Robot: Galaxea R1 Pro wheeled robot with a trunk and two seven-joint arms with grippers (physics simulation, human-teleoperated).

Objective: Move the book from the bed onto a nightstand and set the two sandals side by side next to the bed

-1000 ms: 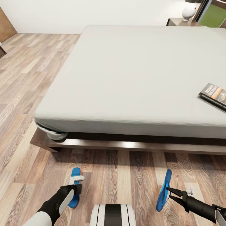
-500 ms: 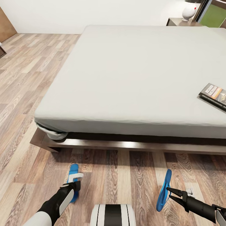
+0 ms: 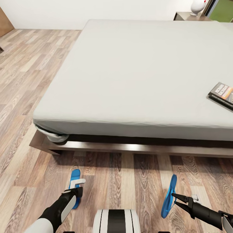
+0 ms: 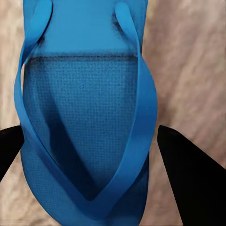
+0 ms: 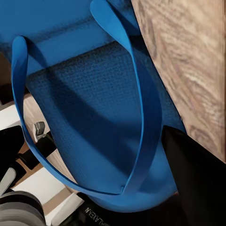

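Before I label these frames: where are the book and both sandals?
book point(image 3: 222, 93), head view, on its cover.
left sandal point(image 3: 74, 176), head view, on its sole's far end.
right sandal point(image 3: 169, 196), head view, on its tilted sole.

You see two bright blue sandals point(image 3: 74, 181) point(image 3: 169, 195), a pale grey mattress point(image 3: 136, 74), a dark brown bed frame point(image 3: 129, 148), a black book point(image 3: 222, 94) with an orange stripe, and brown-grained planks point(image 3: 29, 81).

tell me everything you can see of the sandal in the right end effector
The right sandal is bright blue, with a thin foot-shaped sole, a finely textured footbed and a smooth V-shaped strap. It is tilted up on edge, seemingly clear of the wood-plank floor, in front of the bed. The right end effector pinches its edge with dark fingers.
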